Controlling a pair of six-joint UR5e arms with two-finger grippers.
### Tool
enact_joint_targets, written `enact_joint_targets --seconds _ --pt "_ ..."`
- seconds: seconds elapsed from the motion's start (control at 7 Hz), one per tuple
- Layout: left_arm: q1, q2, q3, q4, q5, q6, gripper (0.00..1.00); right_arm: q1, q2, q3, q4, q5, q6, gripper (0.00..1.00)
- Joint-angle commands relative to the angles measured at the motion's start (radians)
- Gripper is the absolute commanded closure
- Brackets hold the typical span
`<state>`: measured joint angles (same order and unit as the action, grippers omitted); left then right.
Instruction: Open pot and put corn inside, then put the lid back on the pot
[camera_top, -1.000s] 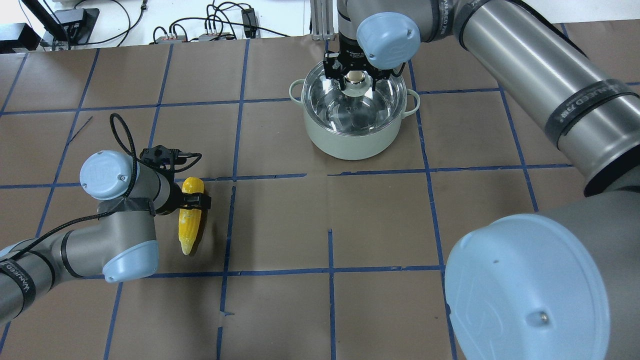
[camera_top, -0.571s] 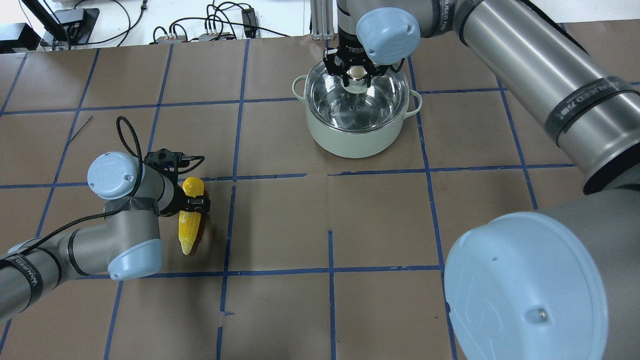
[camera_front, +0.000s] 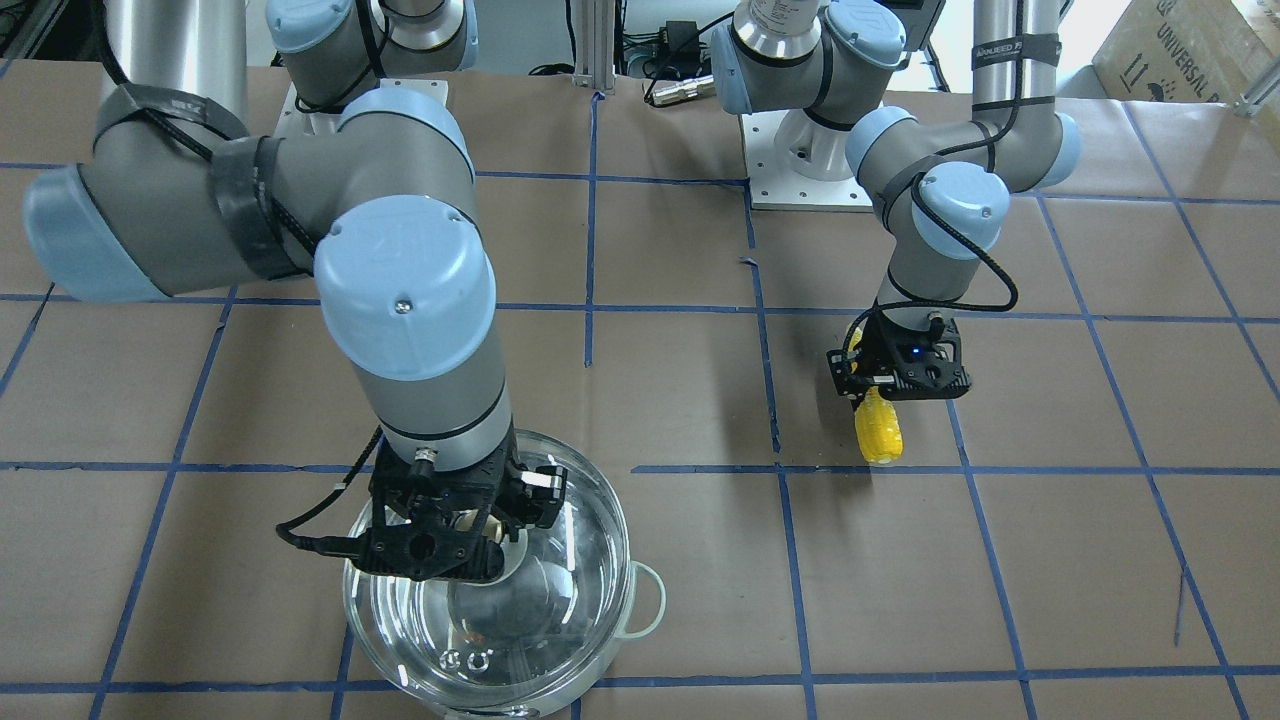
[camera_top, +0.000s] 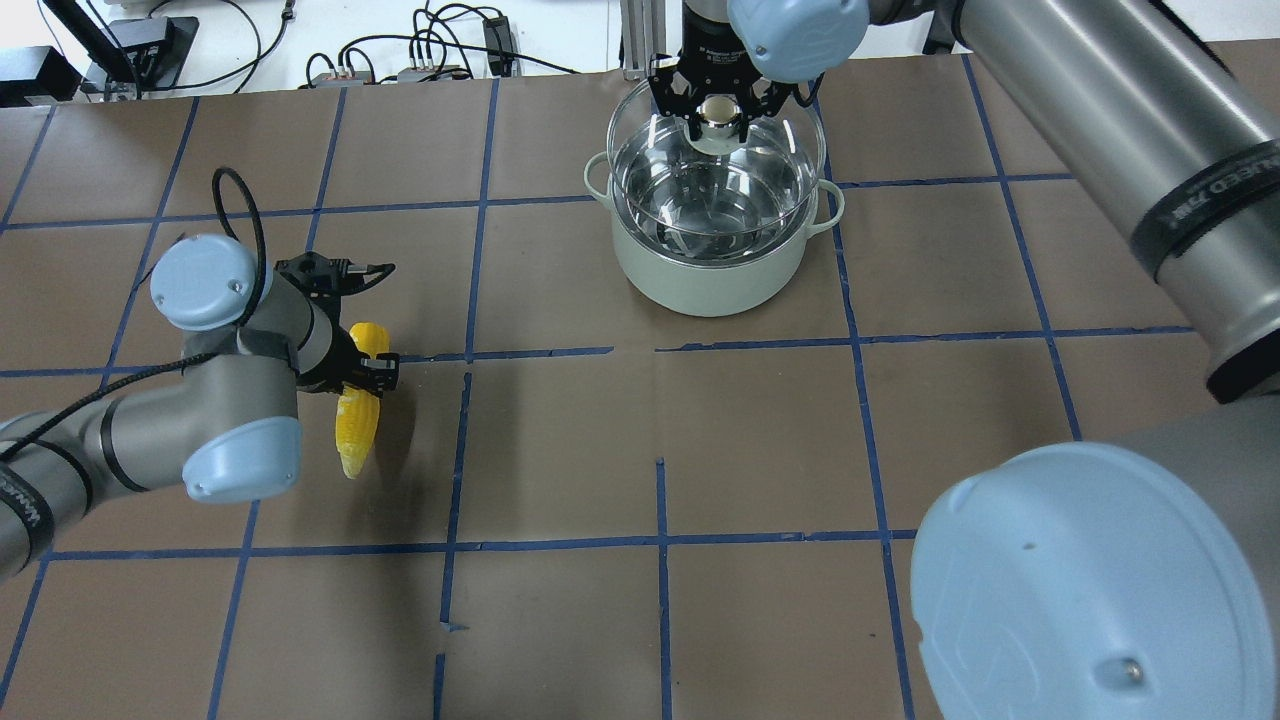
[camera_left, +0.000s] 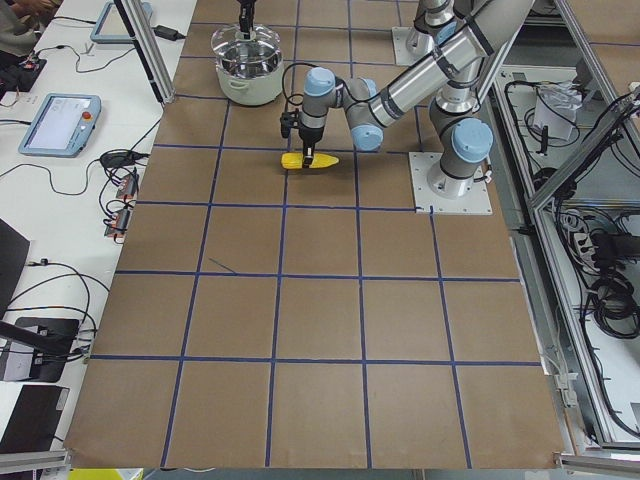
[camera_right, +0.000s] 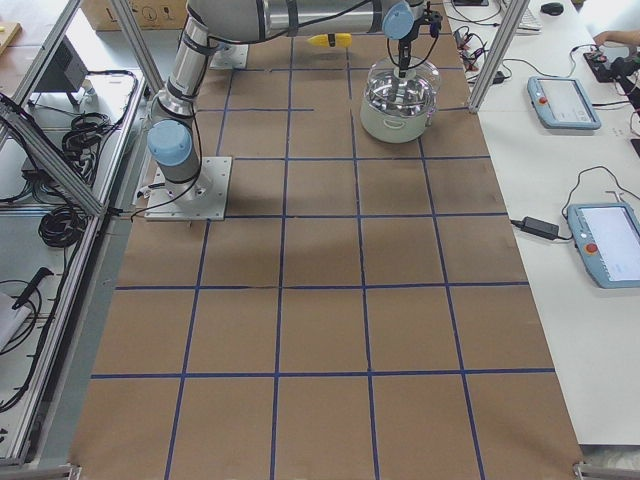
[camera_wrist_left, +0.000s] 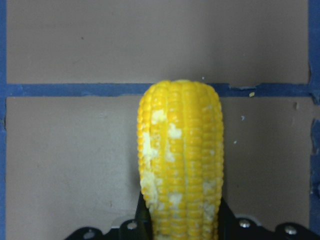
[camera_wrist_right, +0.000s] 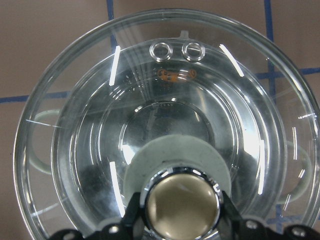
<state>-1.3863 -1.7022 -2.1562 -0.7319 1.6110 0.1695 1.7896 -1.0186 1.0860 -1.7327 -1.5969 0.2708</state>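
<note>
The pot stands at the far middle of the table, pale green outside and shiny steel inside, with loop handles. My right gripper is shut on the metallic knob of the clear glass lid and holds it a little above the pot's rim, shifted toward the far side. The lid covers most of the pot in the front view. My left gripper is shut on the yellow corn near its thick end and holds it low over the table at the left. The corn fills the lower middle of the left wrist view.
Brown paper with a blue tape grid covers the table. Cables and power bricks lie beyond the far edge. My right arm's large elbow blocks the near right of the overhead view.
My right gripper has raised the lid off the pot and drawn it slightly toward the far edge. My left gripper has lifted the corn and carried it a little to the left.
</note>
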Motion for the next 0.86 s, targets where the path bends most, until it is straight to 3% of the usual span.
enact_joint_targets --seconds 0.0,0.14,0.43,0.71 --pt "-0.013 0.036 0.238 -0.289 0.007 -0.034 0.90 -0.121 -0.032 -0.002 0.071 0.001 -0.193 0.77" --pt "-0.055 0.032 0.357 -0.402 0.012 -0.048 0.91 -0.177 -0.041 0.000 0.093 0.002 -0.306 0.78" --pt "-0.190 -0.032 0.565 -0.590 0.009 -0.288 0.91 -0.258 -0.055 0.002 0.113 -0.003 -0.391 0.79" --pt "-0.336 -0.136 0.714 -0.621 0.032 -0.472 0.91 -0.346 -0.057 0.060 0.114 -0.001 -0.482 0.82"
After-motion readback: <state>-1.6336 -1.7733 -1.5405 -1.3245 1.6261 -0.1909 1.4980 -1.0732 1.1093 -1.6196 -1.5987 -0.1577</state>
